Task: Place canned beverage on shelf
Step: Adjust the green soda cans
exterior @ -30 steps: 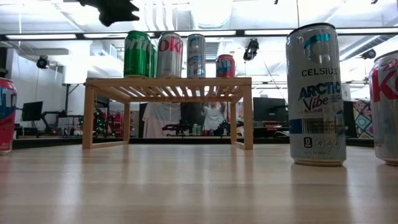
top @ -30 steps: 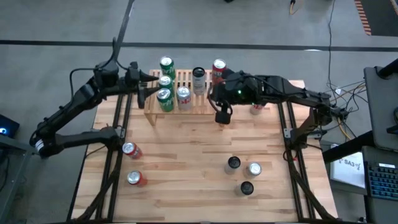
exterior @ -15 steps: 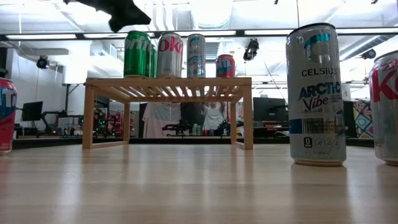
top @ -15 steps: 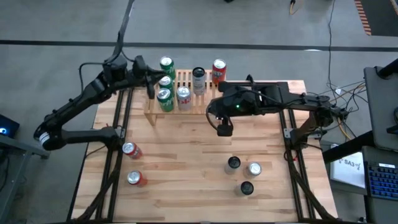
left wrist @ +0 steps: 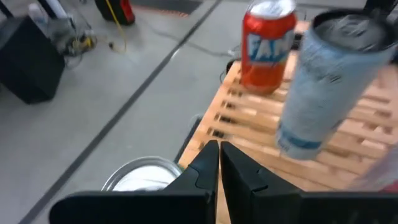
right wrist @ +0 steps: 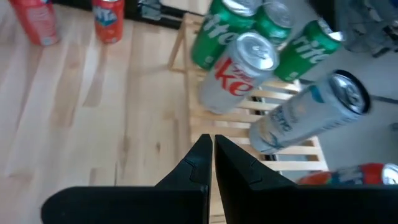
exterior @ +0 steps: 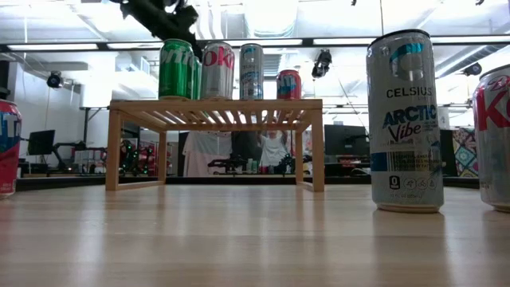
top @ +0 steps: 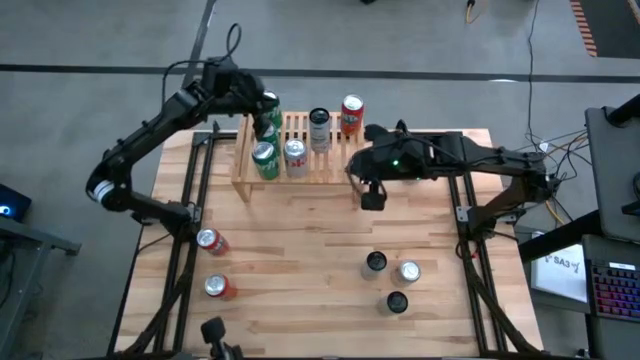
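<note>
The shelf (top: 330,160), a low light-wood rack, stands at the table's far edge with several cans upright on its slats: green ones (top: 265,160), a silver Coke can (top: 296,154), a tall silver-blue can (top: 319,126) and a red can (top: 352,112). My left gripper (top: 262,116) is shut and hangs over the green cans at the shelf's far left end; a silver can top (left wrist: 140,177) shows just under its fingers. My right gripper (top: 372,197) is shut, holds nothing, and hovers above the table by the shelf's right near corner. My left gripper comes slanting down from the table's left over the top of a green can (exterior: 176,68) at the shelf's far left end. Whether the shut fingers (left wrist: 208,163) touch that can, I cannot tell.
Two red cans (top: 211,241) (top: 218,288) stand on the table's left near part. Three cans (top: 375,262) (top: 408,271) (top: 397,301) stand at the right near part. The low view shows one of them, a tall silver can (exterior: 404,119), close up. Bare planks lie between the two groups.
My left gripper has swung from beside the shelf's left end toward the table's far edge and to the right, ending over the green cans at the shelf's far left. My right gripper has drifted a little toward the table's right. The cans stand as before.
</note>
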`<state>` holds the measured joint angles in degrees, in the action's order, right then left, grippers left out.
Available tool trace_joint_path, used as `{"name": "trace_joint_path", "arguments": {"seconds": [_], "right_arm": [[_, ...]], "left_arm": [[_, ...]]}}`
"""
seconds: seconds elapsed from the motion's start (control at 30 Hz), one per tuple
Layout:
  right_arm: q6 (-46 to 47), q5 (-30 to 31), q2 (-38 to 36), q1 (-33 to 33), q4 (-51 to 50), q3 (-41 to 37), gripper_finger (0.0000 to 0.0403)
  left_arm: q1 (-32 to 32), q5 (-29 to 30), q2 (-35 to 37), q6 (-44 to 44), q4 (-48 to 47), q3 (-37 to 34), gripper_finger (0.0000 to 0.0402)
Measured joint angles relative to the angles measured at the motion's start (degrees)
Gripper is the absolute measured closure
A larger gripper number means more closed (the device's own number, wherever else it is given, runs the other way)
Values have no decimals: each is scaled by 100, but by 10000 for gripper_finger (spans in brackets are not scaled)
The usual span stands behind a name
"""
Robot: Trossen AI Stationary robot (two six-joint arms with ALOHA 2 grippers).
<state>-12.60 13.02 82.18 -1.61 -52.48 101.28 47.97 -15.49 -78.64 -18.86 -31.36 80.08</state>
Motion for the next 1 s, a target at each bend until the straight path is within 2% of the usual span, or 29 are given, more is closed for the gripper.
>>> {"name": "trace_joint_path", "arguments": {"seconds": [0.3, 0.5, 0.77, 1.0], "right_arm": [[61, 6, -450, -181, 791, -817, 394], [116, 7, -471, -181, 788, -870, 394], [116, 9, -477, -181, 828, -870, 394], [258, 9, -477, -181, 828, -870, 394]], "left_arm": [[258, 10, -329, -133, -163, 392, 401], [319, 415, -324, -280, -455, 421, 401], [318, 414, -313, -537, -664, 440, 402], [317, 407, -306, -1301, -1010, 634, 402]]}}
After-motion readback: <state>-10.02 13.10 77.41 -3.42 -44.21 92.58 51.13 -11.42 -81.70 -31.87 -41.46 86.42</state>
